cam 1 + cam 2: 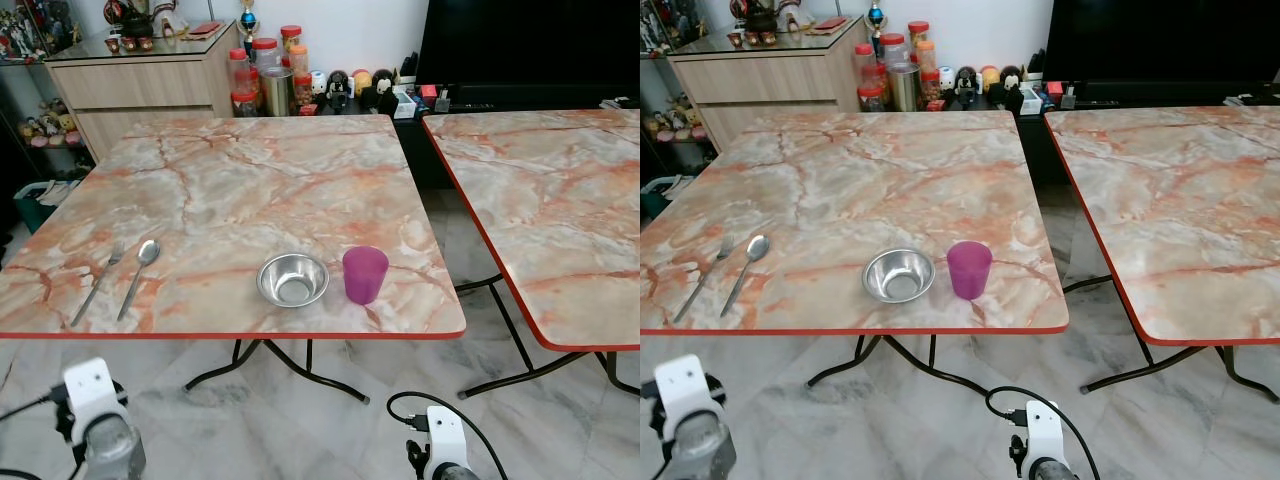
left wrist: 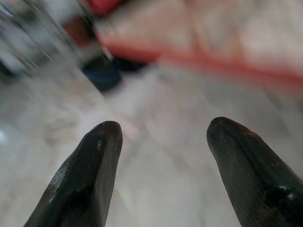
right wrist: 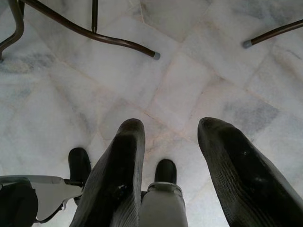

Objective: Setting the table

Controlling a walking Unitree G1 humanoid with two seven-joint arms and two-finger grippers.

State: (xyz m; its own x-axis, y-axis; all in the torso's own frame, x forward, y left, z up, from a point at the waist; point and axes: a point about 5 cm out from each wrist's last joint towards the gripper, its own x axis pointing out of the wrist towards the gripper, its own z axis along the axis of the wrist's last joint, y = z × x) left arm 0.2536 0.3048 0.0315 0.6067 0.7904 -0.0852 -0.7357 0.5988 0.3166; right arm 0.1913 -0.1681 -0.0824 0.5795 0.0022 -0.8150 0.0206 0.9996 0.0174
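The near marble-patterned table (image 1: 260, 170) holds 4 pieces along its front edge: a fork (image 1: 97, 283) and a spoon (image 1: 138, 277) lying side by side at the left, and a steel bowl (image 1: 293, 279) just beside a purple cup (image 1: 364, 274) towards the right. I'd judge the setting barely begun, since the cutlery sits well apart from the bowl and nothing is arranged as a place. The right arm hangs low below the table edge, the left is level with the table top just in front of it; the left gripper (image 2: 163, 142) and right gripper (image 3: 170, 142) have fingers spread, holding nothing. A second matching table (image 1: 550, 200) stands to the right on pale marble floor tiles (image 3: 180, 94), with jars (image 1: 265, 70) and a cabinet (image 1: 140, 85) behind.
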